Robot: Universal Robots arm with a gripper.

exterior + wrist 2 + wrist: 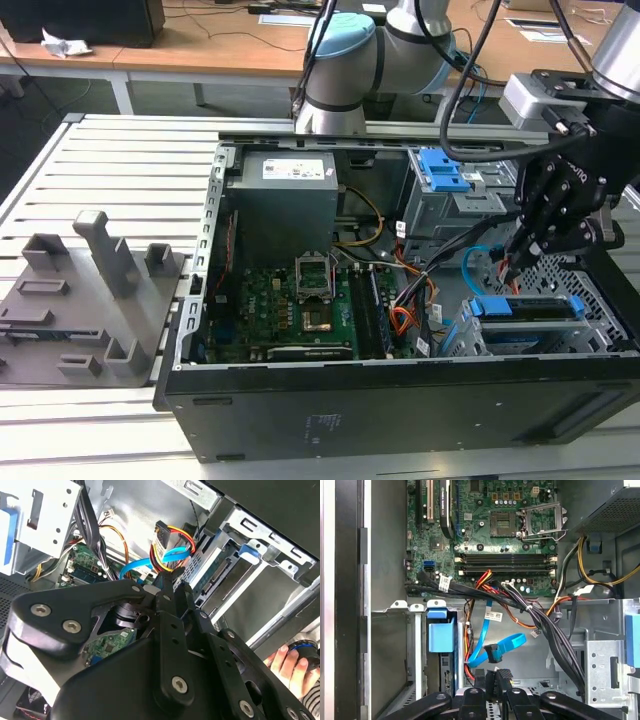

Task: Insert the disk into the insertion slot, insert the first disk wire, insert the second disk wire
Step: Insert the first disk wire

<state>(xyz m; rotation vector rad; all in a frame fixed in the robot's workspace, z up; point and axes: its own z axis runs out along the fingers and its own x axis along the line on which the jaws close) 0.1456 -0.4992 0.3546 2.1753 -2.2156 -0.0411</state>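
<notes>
The disk (525, 308), in its bright blue carrier, sits inside the insertion slot (462, 338) at the case's corner on the exterior view's right. My gripper (515, 262) hangs just above it, inside the case. In both wrist views the fingers stand close together on a small black plug, with the gripper (167, 580) (491, 677) right beside the disk's connector edge (220, 572). The red, orange and black strands of the first disk wire (172, 535) (468, 655) run into that plug. The second disk wire (507, 644) (172, 554), a light-blue loop, hangs free with its dark plug loose.
A taller grey cage with a blue clip (440, 170) stands behind the gripper. A black cable bundle (545, 625) crosses in front of the motherboard (300, 300). A person's hand (290, 665) rests outside the case. A grey fixture (90, 290) lies on the exterior view's left.
</notes>
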